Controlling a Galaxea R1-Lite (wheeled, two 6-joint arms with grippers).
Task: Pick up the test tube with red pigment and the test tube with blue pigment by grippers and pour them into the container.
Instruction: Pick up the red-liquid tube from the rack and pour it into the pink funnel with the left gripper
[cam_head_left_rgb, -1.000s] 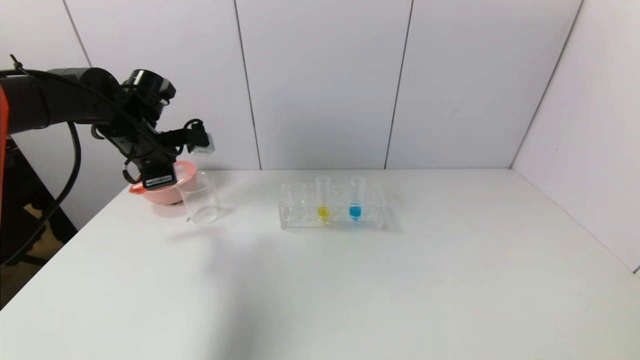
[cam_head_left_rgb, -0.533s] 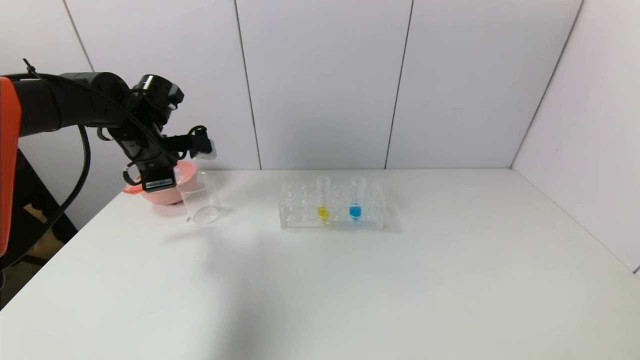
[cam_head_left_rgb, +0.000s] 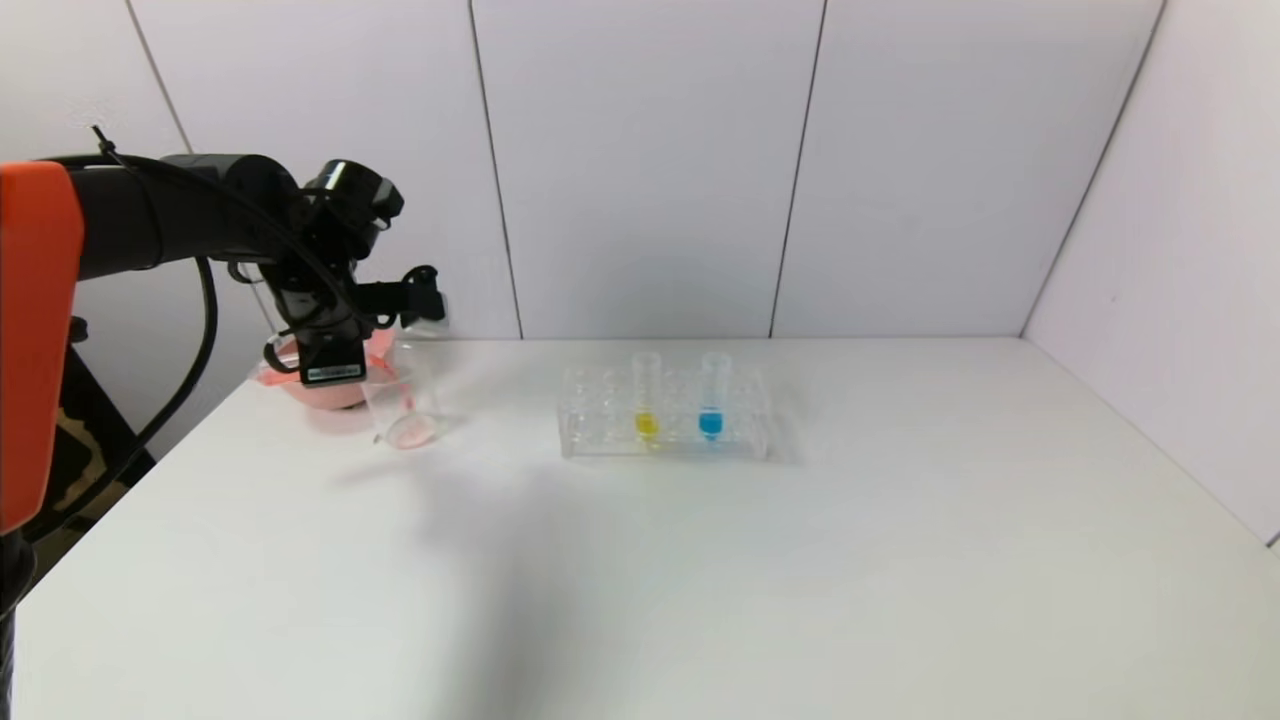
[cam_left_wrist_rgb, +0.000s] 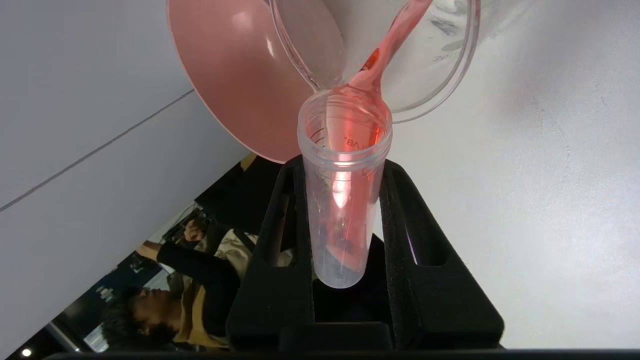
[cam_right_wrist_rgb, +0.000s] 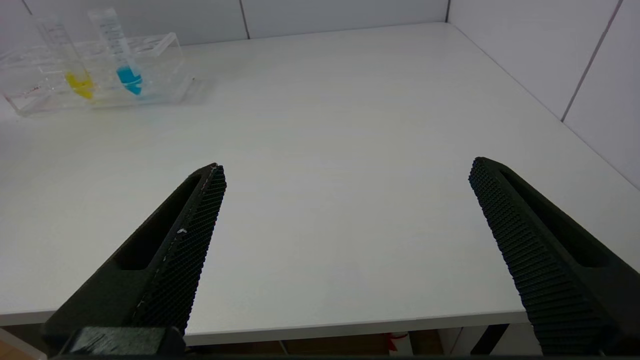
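On the white tabletop (cam_head_left_rgb: 700, 580) before grey wall panels (cam_head_left_rgb: 640, 170), the black left gripper (cam_left_wrist_rgb: 345, 200), clamping the slim clear red-pigment test tube (cam_left_wrist_rgb: 345, 200), is pouring into the clear cylindrical beaker (cam_head_left_rgb: 402, 400); the black right gripper (cam_right_wrist_rgb: 345, 200) is hanging wide open, holding nothing.

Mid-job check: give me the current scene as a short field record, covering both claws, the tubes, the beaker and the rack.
left claw: shut on the red-pigment test tube, tipped over the beaker
pour: red liquid streaming from the tube mouth into the beaker
beaker contents: pink-red tint at the bottom
right claw: open, holding nothing, low at the table's near edge
blue-pigment test tube: upright in the clear rack
yellow-liquid tube: upright in the rack, beside the blue one
pink bowl: behind the beaker
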